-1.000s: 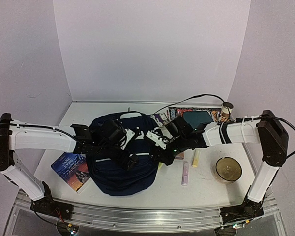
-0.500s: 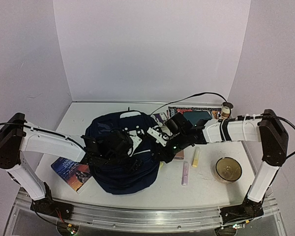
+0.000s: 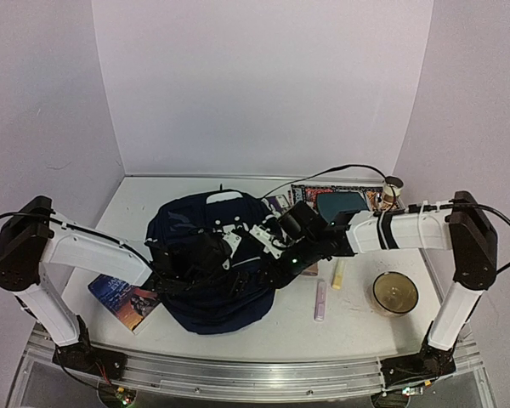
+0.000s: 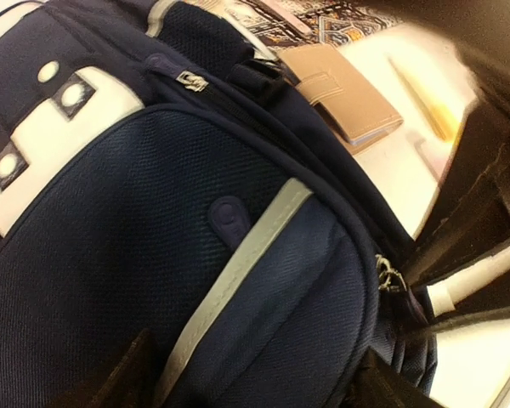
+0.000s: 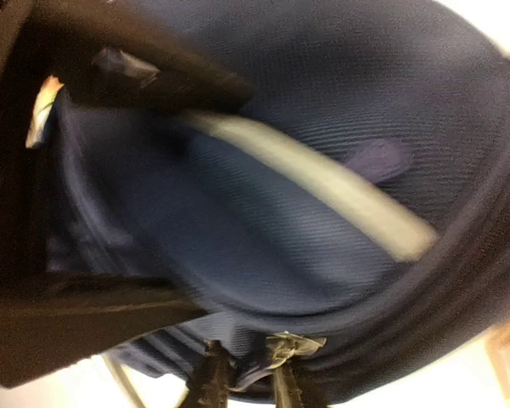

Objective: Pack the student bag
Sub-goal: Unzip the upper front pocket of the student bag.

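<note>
Your left gripper [image 4: 253, 382] sits spread wide over the large dark navy fabric backpack [image 3: 208, 306], right gripper [image 5: 248, 378] pinched narrow on its right edge.

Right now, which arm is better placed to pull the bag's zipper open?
Right. The right end effector sits at the zipper pull on the student bag; the left end effector lies spread over the front pocket, away from it.

student bag [image 4: 110, 255] matt woven cloth, metal zipper pulls [image 4: 191, 81]
</note>
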{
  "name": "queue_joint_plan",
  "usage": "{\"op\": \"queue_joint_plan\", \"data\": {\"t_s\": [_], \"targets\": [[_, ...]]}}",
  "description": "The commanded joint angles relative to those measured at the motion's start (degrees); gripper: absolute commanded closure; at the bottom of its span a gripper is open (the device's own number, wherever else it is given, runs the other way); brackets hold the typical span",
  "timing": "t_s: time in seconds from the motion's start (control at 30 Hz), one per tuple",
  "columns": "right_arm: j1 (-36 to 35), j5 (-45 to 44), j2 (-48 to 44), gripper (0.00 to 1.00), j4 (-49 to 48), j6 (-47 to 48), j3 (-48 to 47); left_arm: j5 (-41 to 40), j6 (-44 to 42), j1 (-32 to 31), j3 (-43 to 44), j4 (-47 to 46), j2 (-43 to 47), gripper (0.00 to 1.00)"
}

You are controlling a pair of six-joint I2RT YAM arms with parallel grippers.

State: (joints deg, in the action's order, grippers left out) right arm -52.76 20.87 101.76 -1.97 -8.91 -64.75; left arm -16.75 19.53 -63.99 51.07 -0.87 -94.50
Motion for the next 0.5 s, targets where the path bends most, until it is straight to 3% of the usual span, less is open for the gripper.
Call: {"op": "queue_joint_plan", "data": {"t_s": [0.0, 0.3, 0.47], "targets": [[-3.8, 4.1, -5.5, 0.72, -0.2, -0.9, -1.3, -5.6, 5.5, 2.2, -3.5, -5.2, 6.5, 0.21], [3.1, 1.9, -11.7, 0.5, 0.4, -9.1, 0.4, -6.0, 9.5, 2.2, -8.0, -0.1, 16.4, 0.13], [6.8, 0.7, -8.6, 0.46, 0.5, -17.9, -2.2, -5.7, 11.2, 2.1, -7.7, 2.5, 18.9, 0.13]]}}
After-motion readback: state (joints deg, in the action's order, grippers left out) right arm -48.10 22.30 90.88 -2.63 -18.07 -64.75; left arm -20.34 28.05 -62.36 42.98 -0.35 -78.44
